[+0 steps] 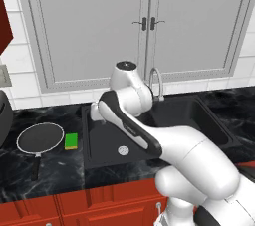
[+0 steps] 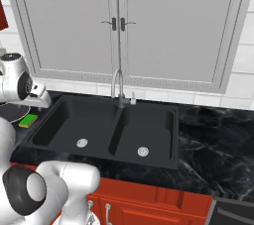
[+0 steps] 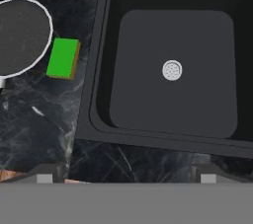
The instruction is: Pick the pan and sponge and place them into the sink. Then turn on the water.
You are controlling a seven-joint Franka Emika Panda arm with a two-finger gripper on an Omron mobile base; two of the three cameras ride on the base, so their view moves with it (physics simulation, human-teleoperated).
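Two basins make up the black sink (image 1: pixel 102 143) in the left base view, with the pan (image 1: pixel 40 137) and sponge (image 1: pixel 71 141) on the counter (image 1: pixel 50 170) left of it, sponge between pan and sink. In the right base view the sponge (image 2: pixel 28 120) lies beside the sink (image 2: pixel 106 130), on its left. In the hand view the gripper (image 3: pixel 123 177) hangs spread wide and empty above the basin; sponge (image 3: pixel 63 58) and pan (image 3: pixel 22 35) lie to its upper left.

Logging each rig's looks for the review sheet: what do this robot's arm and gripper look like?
The arm is glossy white with rounded, bulbous segments, black bands at the joints and a dark round cap on top. No cables show. The gripper shows as two small grey finger tips.
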